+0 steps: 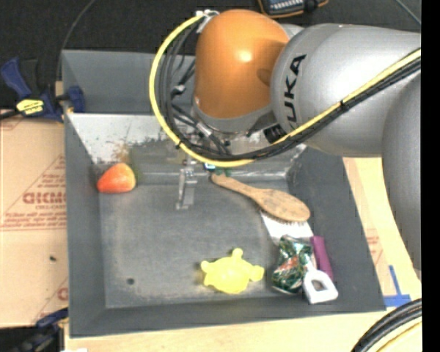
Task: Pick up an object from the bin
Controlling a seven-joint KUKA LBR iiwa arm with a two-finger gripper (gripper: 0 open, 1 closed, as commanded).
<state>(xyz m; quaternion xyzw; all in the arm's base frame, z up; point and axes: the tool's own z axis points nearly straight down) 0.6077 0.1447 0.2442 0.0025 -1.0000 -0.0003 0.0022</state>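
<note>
**Pincer low over bare floor in the bin's upper middle, nothing seen in it**

The pincer point(183, 200) hangs down from the wrist, beneath the orange cover point(238, 64) of the arm point(345, 79), in the upper middle of the grey bin point(154, 240). Its tip is low over bare bin floor. Whether it is open or closed cannot be told from this angle, and nothing can be seen gripped in it.

Two things lie nearest. To the pincer's right is a wooden brush point(262, 196), lying flat and slanting down to the right; its rounded handle end is just beside the pincer, though whether they touch cannot be told, and its bristled head points toward the right wall. To the pincer's left, well apart, a red-orange strawberry-shaped toy point(116, 178) sits near the left wall.

The other things are along the near side. A yellow rubbery toy point(231, 273) with small knobs lies in the lower middle. To its right is a crumpled green patterned packet point(292, 264), and against that a purple stick-like thing point(323, 254) and a white plastic piece point(319, 288), close together in the lower right corner, just below the brush's head.
</note>
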